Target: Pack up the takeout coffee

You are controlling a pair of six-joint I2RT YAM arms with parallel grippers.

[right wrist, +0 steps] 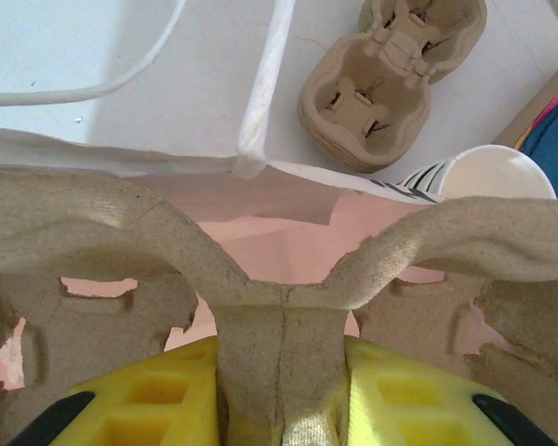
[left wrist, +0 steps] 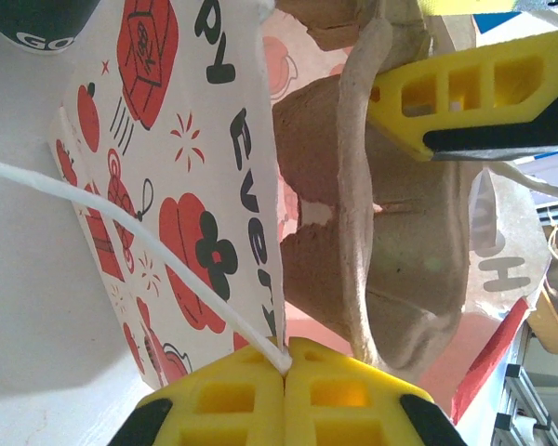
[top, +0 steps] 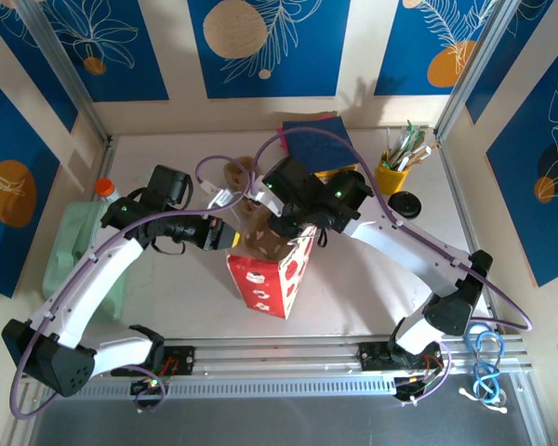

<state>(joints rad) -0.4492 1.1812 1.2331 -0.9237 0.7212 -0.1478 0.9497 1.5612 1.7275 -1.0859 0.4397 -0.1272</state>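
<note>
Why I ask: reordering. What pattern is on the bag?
The bag: white with red and black drawings and lettering; clearest from the left wrist.

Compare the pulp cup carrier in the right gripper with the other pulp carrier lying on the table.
The held cup carrier is pinched at its centre ridge by the right gripper; the spare carrier lies free. The held one sits at the mouth of the open paper bag; the spare one rests flat on the white table beyond it. Both are brown moulded pulp.
</note>
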